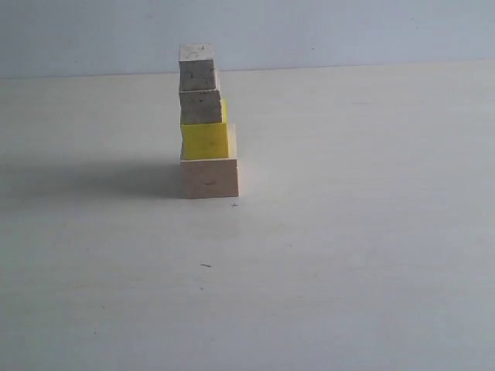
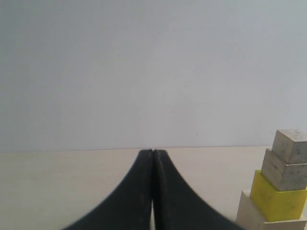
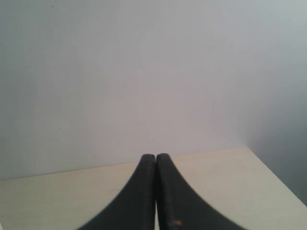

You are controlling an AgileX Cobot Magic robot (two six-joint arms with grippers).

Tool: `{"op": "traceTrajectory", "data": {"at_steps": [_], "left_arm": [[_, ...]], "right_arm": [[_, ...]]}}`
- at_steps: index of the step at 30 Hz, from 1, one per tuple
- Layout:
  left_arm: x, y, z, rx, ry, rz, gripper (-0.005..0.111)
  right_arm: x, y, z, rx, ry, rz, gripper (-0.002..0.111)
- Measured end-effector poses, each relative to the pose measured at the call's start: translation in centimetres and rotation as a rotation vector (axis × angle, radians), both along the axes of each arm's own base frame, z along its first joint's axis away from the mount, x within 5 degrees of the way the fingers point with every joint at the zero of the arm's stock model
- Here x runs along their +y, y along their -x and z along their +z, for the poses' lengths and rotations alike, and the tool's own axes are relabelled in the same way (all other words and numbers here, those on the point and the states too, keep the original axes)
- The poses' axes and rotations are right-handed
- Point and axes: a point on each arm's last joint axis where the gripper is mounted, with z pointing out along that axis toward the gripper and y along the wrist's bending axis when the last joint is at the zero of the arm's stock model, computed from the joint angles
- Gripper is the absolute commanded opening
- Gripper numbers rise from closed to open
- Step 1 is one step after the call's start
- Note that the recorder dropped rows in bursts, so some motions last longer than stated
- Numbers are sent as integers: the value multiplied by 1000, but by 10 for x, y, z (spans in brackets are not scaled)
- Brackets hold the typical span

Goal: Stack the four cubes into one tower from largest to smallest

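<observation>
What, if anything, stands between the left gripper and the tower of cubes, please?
Nothing visible does: only the table lies between the shut left gripper and the tower.

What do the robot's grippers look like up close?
The left gripper and right gripper each show two smooth black fingers, wide at the base, curving in to slim rounded tips. The right one carries a small orange-brown speck. No cables or markings show.
</observation>
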Motion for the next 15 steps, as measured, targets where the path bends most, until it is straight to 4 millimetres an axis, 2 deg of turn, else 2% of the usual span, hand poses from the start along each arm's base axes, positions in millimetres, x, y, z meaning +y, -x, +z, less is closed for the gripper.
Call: {"op": "traceTrajectory", "data": {"at_steps": [11, 15], "left_arm": [[0, 1, 0, -2, 0, -1, 0], [3, 18, 6, -102, -5, 70, 0]], "right_arm": [[0, 0, 0, 0, 0, 0, 0], [0, 0, 0, 0, 0, 0, 0]]}}
